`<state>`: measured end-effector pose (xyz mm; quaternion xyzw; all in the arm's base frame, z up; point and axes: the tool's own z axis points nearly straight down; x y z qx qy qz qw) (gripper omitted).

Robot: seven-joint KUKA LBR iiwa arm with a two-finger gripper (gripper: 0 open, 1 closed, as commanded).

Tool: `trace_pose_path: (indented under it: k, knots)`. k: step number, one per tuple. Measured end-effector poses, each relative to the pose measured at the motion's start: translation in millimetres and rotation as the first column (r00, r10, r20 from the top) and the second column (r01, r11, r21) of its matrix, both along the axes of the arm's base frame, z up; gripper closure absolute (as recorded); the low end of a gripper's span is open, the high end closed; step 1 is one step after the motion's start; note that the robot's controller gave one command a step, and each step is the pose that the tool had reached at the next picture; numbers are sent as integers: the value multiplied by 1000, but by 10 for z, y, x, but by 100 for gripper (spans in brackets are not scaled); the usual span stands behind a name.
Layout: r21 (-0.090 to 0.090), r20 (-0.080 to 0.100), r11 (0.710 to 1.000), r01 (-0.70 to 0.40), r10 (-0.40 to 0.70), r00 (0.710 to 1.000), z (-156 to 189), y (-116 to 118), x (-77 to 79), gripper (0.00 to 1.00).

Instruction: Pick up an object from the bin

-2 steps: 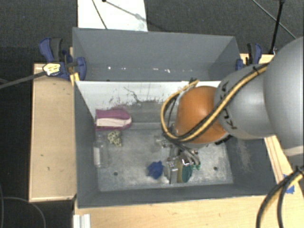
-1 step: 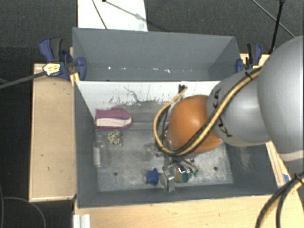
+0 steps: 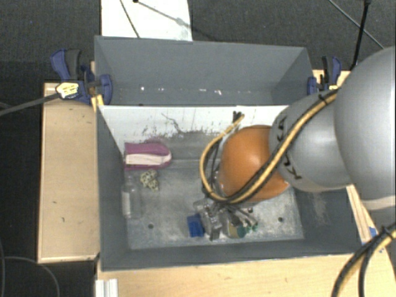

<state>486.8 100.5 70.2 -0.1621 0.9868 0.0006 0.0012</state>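
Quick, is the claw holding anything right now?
Claw: cannot be told; it sits beside a small blue thing near the front of the bin.

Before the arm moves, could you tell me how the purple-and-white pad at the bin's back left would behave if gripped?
The purple-and-white pad looks soft and layered, so it would probably squash rather than stay stiff. It lies flat and broad on the bin floor, so it seems unlikely to roll.
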Motion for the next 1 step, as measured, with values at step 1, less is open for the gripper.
trace_pose_path:
  k: [1]
  knots:
    - [2, 9, 1000, 16, -16, 1000, 1720, 366, 196, 100]
